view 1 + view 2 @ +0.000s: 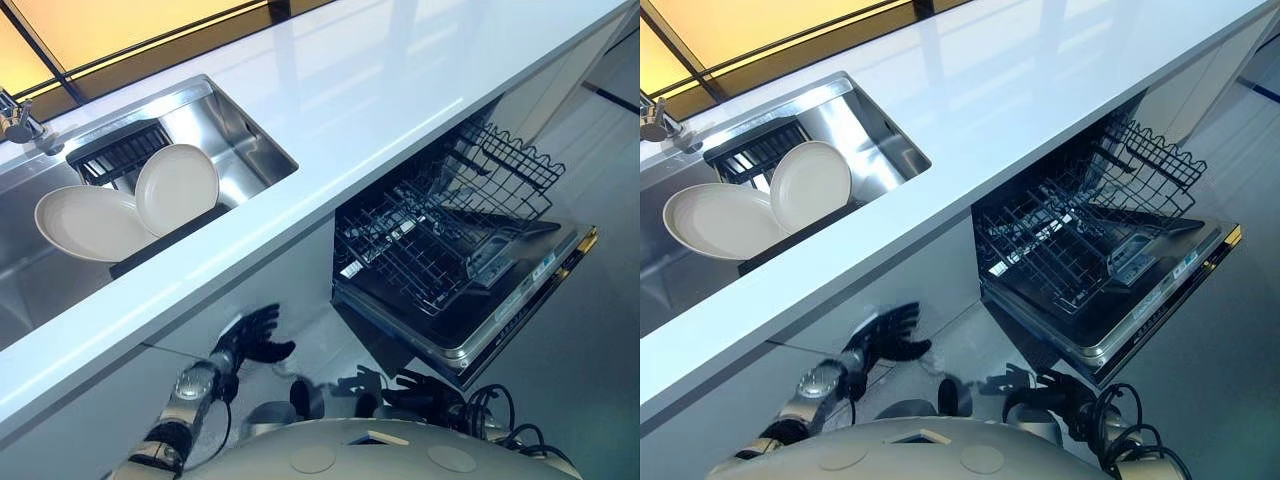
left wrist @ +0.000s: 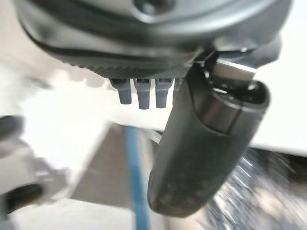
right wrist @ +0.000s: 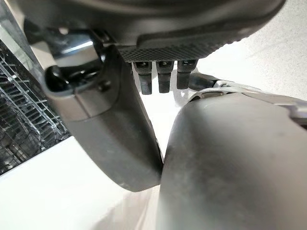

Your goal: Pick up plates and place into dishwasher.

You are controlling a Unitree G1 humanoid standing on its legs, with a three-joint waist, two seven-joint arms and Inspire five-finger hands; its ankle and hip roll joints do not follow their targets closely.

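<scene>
Two plates [image 1: 130, 205] sit in the sink [image 1: 245, 140], leaning on a dark rack [image 1: 125, 150], up and to your left, well apart from both hands. Dishwasher [image 1: 470, 300] stands open to your right, its lower basket [image 1: 430, 235] pulled out and holding no dishes. Your left hand [image 1: 250, 338] hangs low before the cabinet, fingers loosely spread, holding nothing; it is the nearer one to the plates. Right hand [image 1: 425, 392] sits low by the dishwasher door, fingers relaxed, holding nothing.

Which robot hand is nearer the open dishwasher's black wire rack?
Right. The right robot hand hangs low just below the black wire rack; the left robot hand hangs low further left, under the white countertop.
</scene>
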